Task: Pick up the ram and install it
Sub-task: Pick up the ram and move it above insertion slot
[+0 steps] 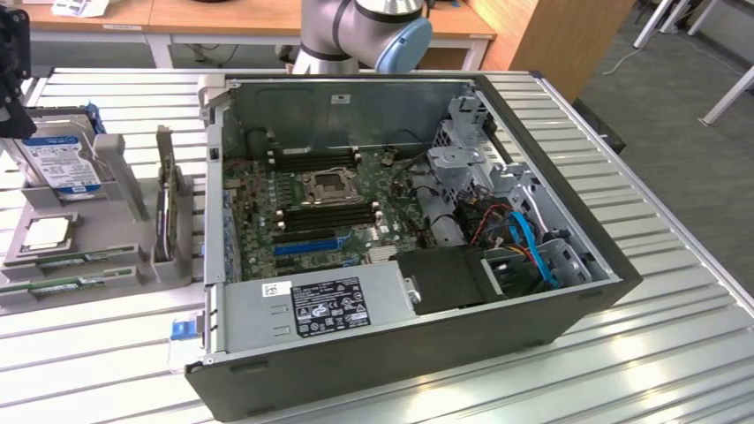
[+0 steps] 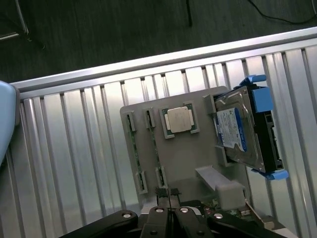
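The surface [image 1: 672,291] was ribbed bare metal, pale with a soft sheen. The computer case [image 1: 471,362] had matt dark-grey outer walls and dull bare sheet metal inside. Its power supply [image 1: 253,314] was plain grey metal carrying a glossy black label. The tray [image 2: 198,153] looked like matt grey plastic. The hard drive [image 2: 245,124] was silvery metal with a blue-white paper label, framed by smooth blue plastic rails [image 2: 253,79]. The processor [image 2: 179,120] had a brushed metal lid. The ram [image 1: 71,284] was green circuit board. The gripper [image 2: 168,198] was matt black with shiny screws.
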Action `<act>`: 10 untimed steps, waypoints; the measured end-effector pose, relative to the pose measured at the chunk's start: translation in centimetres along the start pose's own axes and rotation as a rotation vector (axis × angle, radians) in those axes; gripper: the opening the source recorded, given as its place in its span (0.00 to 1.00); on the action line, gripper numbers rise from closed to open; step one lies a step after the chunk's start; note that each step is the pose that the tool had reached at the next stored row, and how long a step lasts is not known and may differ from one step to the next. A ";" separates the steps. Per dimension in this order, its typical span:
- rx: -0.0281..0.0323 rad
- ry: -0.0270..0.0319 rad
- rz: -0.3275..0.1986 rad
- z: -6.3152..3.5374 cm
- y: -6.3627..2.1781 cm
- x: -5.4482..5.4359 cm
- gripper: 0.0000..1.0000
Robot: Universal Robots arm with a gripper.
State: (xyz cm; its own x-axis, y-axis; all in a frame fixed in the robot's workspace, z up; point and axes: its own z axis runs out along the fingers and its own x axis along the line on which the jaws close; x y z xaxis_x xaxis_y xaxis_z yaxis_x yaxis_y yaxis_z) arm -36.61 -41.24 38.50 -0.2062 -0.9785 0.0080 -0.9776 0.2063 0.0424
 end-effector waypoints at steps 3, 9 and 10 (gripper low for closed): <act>0.0000 0.0001 -0.001 0.00 0.00 0.0 0.10; 0.0000 0.0001 -0.002 0.00 0.00 0.0 0.10; 0.0000 0.0001 -0.002 0.00 0.00 0.0 0.10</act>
State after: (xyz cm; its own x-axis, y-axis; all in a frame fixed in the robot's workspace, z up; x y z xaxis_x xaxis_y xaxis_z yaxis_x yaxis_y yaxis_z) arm -36.61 -41.24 38.50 -0.2040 -0.9789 0.0080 -0.9780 0.2042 0.0423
